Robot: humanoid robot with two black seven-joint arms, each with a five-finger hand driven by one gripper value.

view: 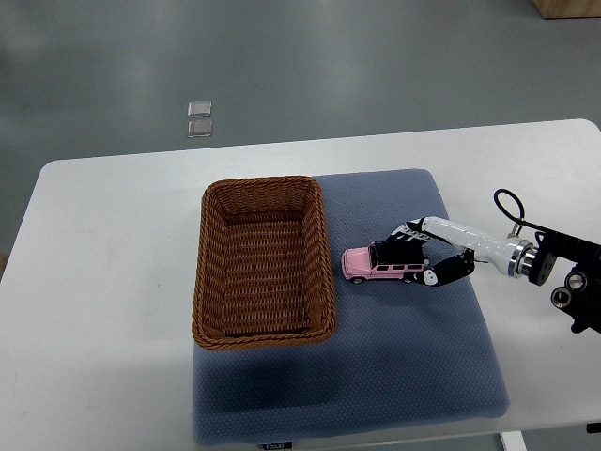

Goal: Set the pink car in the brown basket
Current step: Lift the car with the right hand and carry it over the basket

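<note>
White desk [113, 244] with a blue-grey padded mat [404, 366]. Right hand [424, 256], white with black fingers, closes around a small pink toy car [376, 265] on the mat, just beside an empty brown woven wicker basket [266, 331].

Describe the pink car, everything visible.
The pink car is a small boxy toy, SUV-like, with a pink body, black roof and dark windows, probably plastic or die-cast. It sits upright on its wheels on the blue mat, nose pointing toward the brown basket beside it, not touching it. The right hand closes around its rear end, fingers over the roof and beside the tail.
</note>
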